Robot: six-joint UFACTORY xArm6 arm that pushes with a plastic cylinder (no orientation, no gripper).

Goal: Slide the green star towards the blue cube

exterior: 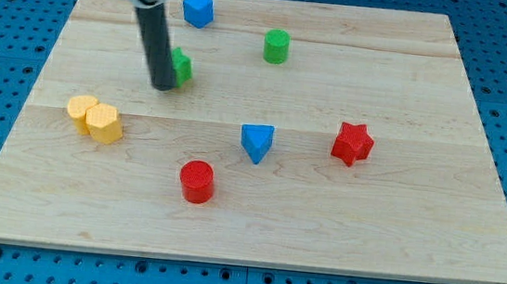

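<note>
The green star lies on the wooden board at the upper left, partly hidden behind my rod. My tip rests on the board right at the star's lower left side, touching or nearly touching it. The blue cube sits near the board's top edge, straight above the star with a gap between them.
A green cylinder stands to the right of the cube. Two yellow blocks sit together at the left. A blue triangular block, a red cylinder and a red star lie in the lower middle and right.
</note>
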